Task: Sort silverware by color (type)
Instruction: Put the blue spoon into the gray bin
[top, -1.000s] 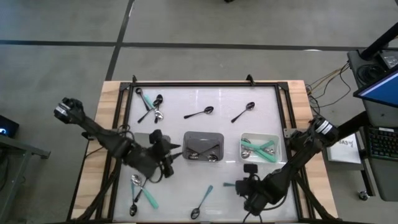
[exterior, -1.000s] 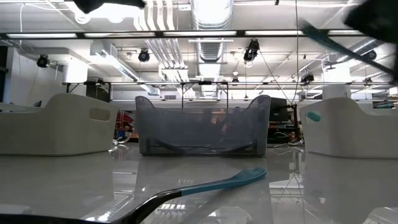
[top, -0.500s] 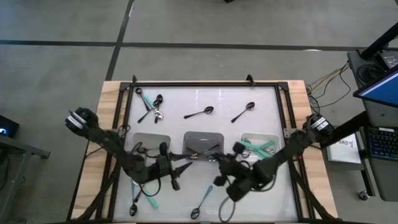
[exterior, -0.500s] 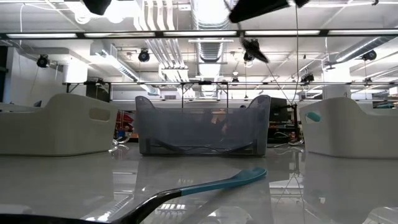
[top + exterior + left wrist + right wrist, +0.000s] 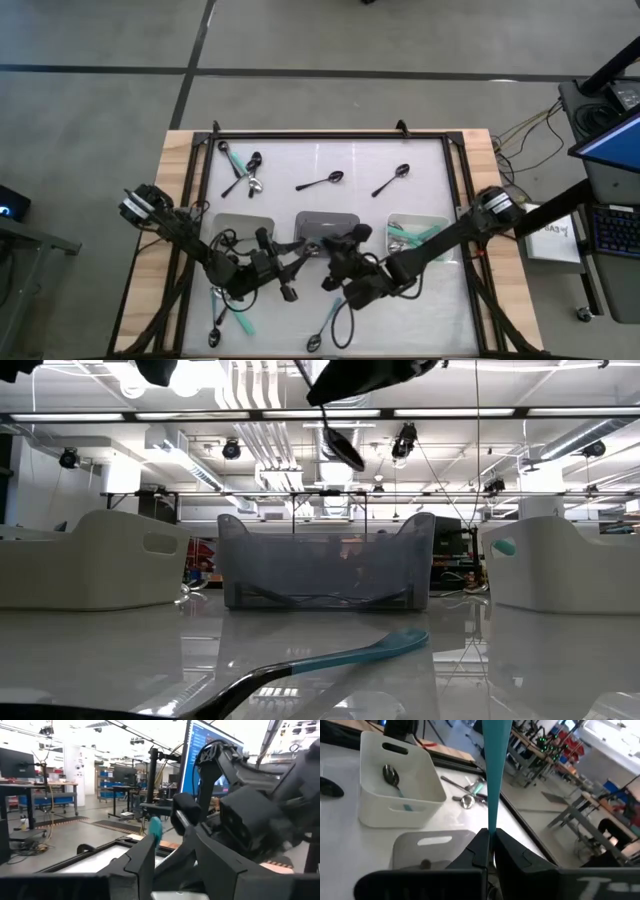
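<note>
White tabletop (image 5: 330,160) in a wooden frame carries three trays in a row: white one (image 5: 222,226) at 9 o'clock, grey one (image 5: 327,222) at centre, white one (image 5: 440,224) at 3 o'clock with mint-green spoons (image 5: 402,233). Right gripper (image 5: 338,258) hangs near the grey tray's 6 o'clock edge, jaws together on a teal-handled spoon (image 5: 496,765). Left gripper (image 5: 300,258) sits beside it, fingers apart, apparently empty. Black spoons (image 5: 322,182) lie toward 12 o'clock.
</note>
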Controlling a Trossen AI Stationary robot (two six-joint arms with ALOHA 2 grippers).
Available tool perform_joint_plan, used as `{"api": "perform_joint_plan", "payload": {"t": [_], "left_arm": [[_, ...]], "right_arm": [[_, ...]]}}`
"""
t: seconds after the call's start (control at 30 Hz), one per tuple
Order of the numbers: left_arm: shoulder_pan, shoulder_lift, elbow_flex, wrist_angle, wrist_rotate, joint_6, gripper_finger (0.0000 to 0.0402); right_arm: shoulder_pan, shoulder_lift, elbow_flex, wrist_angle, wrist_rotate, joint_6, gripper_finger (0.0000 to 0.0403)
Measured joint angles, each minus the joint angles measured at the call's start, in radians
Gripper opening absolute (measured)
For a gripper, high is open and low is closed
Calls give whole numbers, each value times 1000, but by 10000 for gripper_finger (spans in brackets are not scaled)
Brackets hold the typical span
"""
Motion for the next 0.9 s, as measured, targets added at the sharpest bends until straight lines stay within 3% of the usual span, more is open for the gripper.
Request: {"api": "perform_joint_plan", "payload": {"t": [0.13,0.33,0.6,0.9], "left_arm": [[9,0,8,4,-3,-2,123],[10,-1,8,3,-30,0,113],[12,-4,8,2,-27,21,13],[12,-11,8,-2,-38,30,1]], "right_arm": [[1,39,15,90,-1,-112,9],[1,71,62,93,46,-169,9],[2,71,68,92,51,-168,9],[2,67,68,83,10,-172,23]]}}
